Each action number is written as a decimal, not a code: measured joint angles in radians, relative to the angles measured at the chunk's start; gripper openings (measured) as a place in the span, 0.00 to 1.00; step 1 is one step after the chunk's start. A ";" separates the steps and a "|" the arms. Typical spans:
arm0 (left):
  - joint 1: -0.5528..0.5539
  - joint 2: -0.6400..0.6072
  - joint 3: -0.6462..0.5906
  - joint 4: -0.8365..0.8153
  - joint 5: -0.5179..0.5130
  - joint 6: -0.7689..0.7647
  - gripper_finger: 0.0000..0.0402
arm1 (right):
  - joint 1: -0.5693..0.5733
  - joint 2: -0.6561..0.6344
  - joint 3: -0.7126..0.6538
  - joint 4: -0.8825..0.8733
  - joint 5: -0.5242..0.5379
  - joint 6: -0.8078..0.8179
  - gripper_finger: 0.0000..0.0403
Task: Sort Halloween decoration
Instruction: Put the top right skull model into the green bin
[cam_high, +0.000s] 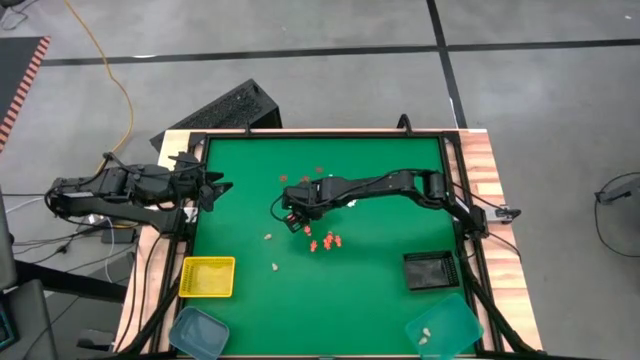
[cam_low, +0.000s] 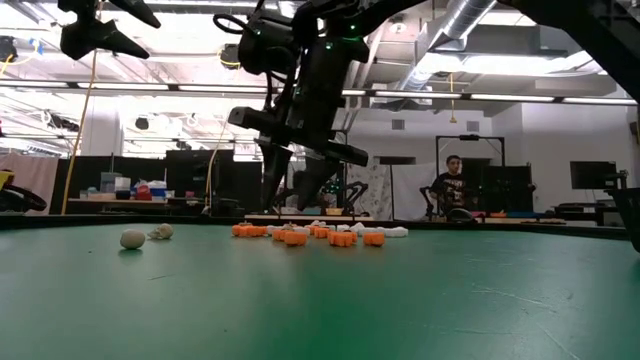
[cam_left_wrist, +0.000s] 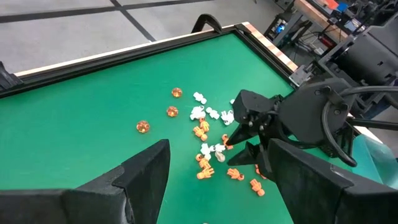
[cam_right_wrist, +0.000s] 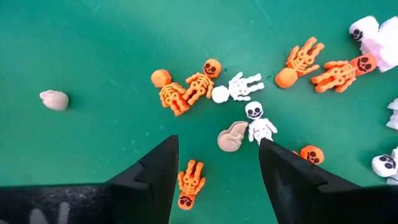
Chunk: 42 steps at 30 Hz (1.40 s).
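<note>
Seen from above, a green table (cam_high: 240, 180) runs left to right. At its left edge the left pincer (cam_high: 215, 190) waits, jaws apart and empty. Below it, near the front left corner, sit a yellow tray (cam_high: 207, 277) and a teal tray (cam_high: 197, 332). At the centre the right pincer (cam_high: 291, 216) hangs low over a loose scatter of Halloween decoration (cam_high: 322, 240), tiny orange and white skeletons and skulls; its fingers stand apart and hold nothing. Its wrist camera shows a cream skull (cam_right_wrist: 231, 139) on the cloth between the fingertips, touching a white skeleton (cam_right_wrist: 259, 123). To grip well, it should probably drop straight down and close on the skull alone. Far right, a black tray (cam_high: 430, 270) and a second teal tray (cam_high: 445, 327) wait.
</note>
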 joint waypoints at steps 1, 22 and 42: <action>0.000 0.000 0.000 0.000 0.000 0.000 0.65 | 0.002 0.000 -0.004 0.001 -0.001 0.006 0.52; 0.000 0.000 0.000 0.000 -0.001 0.000 0.65 | -0.004 -0.001 -0.073 0.114 -0.030 0.005 0.49; 0.000 0.000 0.000 0.000 -0.001 -0.002 0.65 | -0.005 0.058 -0.068 0.150 -0.109 -0.025 0.48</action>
